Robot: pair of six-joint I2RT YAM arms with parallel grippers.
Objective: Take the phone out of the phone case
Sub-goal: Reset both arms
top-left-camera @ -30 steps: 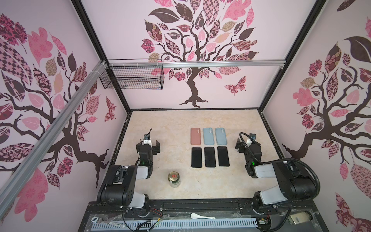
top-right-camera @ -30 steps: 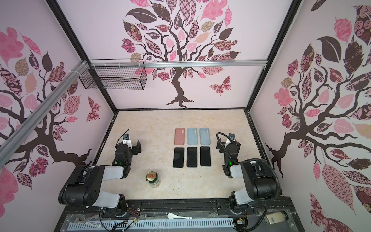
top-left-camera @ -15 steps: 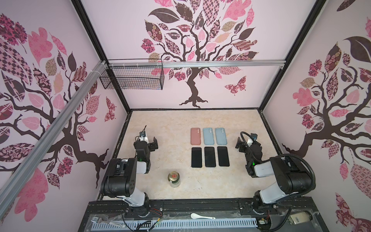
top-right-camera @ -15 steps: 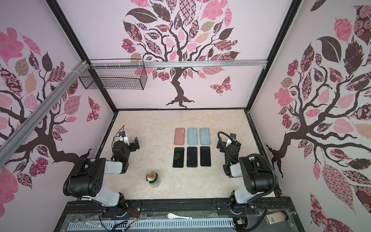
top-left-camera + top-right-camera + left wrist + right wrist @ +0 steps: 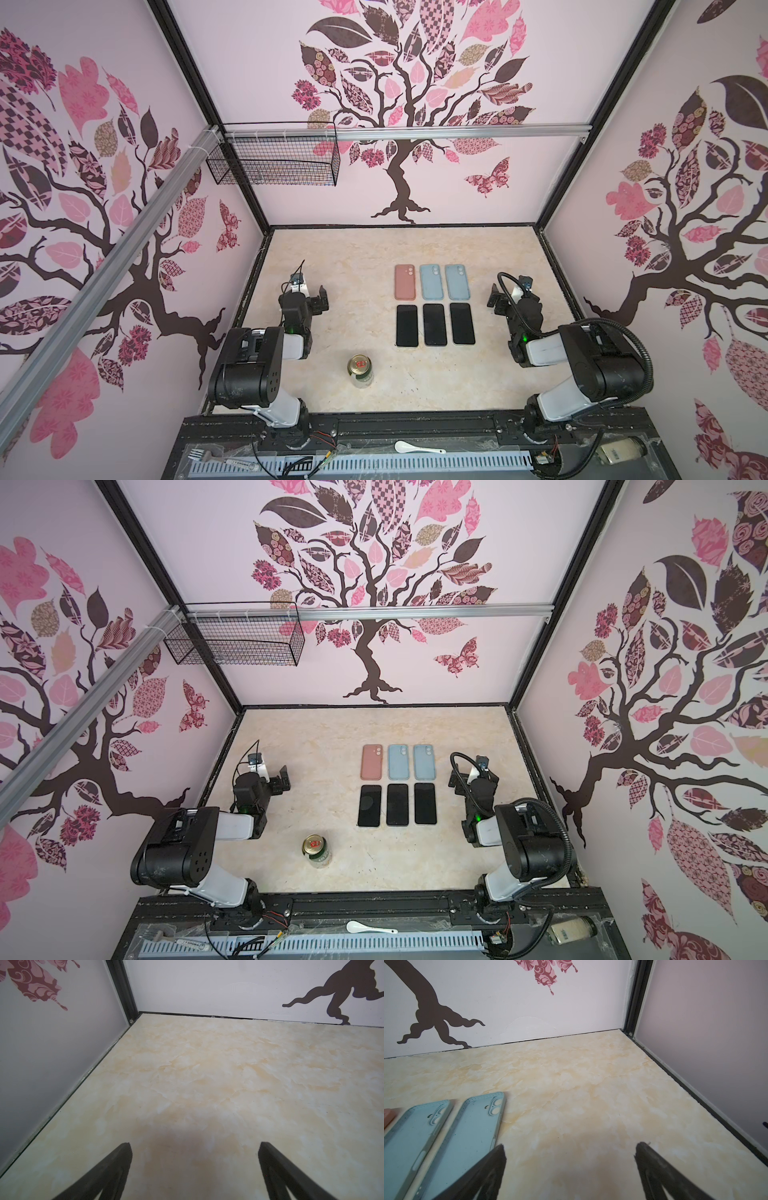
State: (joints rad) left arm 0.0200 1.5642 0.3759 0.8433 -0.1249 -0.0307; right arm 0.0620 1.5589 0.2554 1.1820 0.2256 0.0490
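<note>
front rail: white spoon [image 5: 417, 448] and fork [image 5: 199, 456] lie here, off the work area.
can [image 5: 360, 368]: upright near the front of the surface [image 5: 353, 257], well apart from the phones.
left hand [image 5: 194, 1146]: fingers spread, nothing between them, low over bare surface, well apart from every item.
right hand [image 5: 571, 1146]: also spread and empty, just beside the far row, touching nothing.
dark phones [image 5: 435, 325]: three flat in a row, screens up, between the two hands.
cases: second row just beyond the phones: pink case [image 5: 405, 282], middle blue case [image 5: 431, 281], end blue case [image 5: 473, 1126] closest to the right hand.
status (judged): both blue cases look like hollow shells, rims up and camera holes open. The phones look already out, with no cased phone evident.
step (judged): if one phone is in fact sleeved, pin the case flat with one hand and peel a corner lip with the other. Lift the phone out level, without dragging it into its neighbours. Otherwise keep both hands clear of the rows.
hard to tell: the phone nearest the right hand shows a pale edge, which could be a frame or a thin case. The pink case is cut off in the right wrist view, so its inside is unconfirmed. The left wrist view shows no task item.
wire basket [image 5: 274, 166]: hangs on the back wall, contents not readable.
</note>
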